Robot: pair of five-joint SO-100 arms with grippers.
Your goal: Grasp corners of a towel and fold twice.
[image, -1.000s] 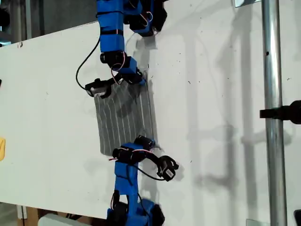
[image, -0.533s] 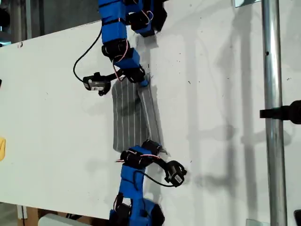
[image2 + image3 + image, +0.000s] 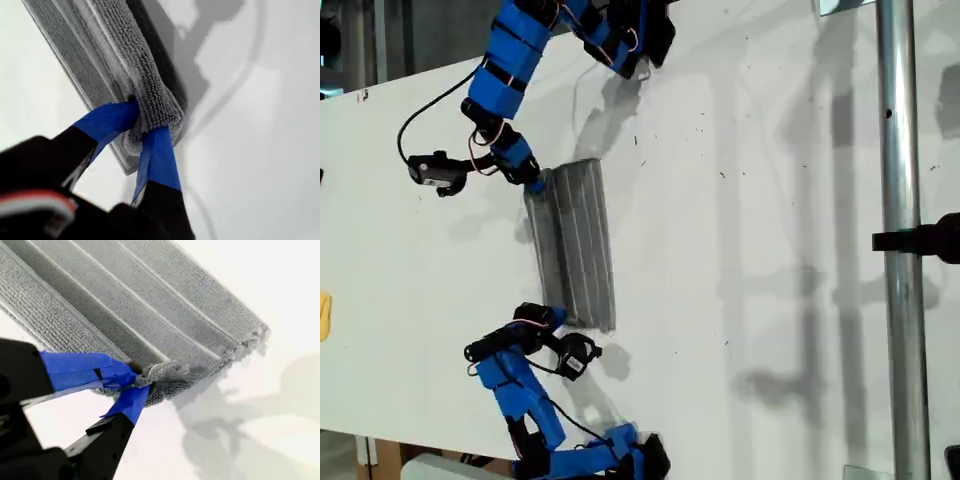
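Two pinches are all that control the cloth. My first tool point(image 3: 144, 120) has its blue-taped jaws closed almost together on a thick, rolled-over corner point(image 3: 165, 112) of the towel point(image 3: 125, 45). My second tool point(image 3: 137, 382) is likewise nearly closed, with only a thin puckered tip of another corner point(image 3: 165, 371) between its jaw ends. That second hold looks the weaker to me: so little fabric is caught that a sideways pull could draw it out, and that end would drop short of its edge. The first hold carries the opposite risk. It bunches several layers, so the jaws may hold the outer layer while the inner ones slide, or may drag the layer beneath along with them. Beyond the jaws, the towel, its held edge lifted above the white worktop point(image 3: 770, 200), shows as a long narrow grey strip, its pale stripes running lengthwise and its layers stacked. I judge a fold to be under way, its held edge not yet laid down. In the exterior view the towel point(image 3: 575, 240) sits left of centre with an arm at each end of its long left-hand edge. I cannot tell from the wrist views which arm is which. With both arms on one strip, uneven travel would skew the stacked edges or tug the cloth taut and pull it from the weaker pinch. Opening either tool while the cloth is bunched could leave a raised hump that spoils the next crease.
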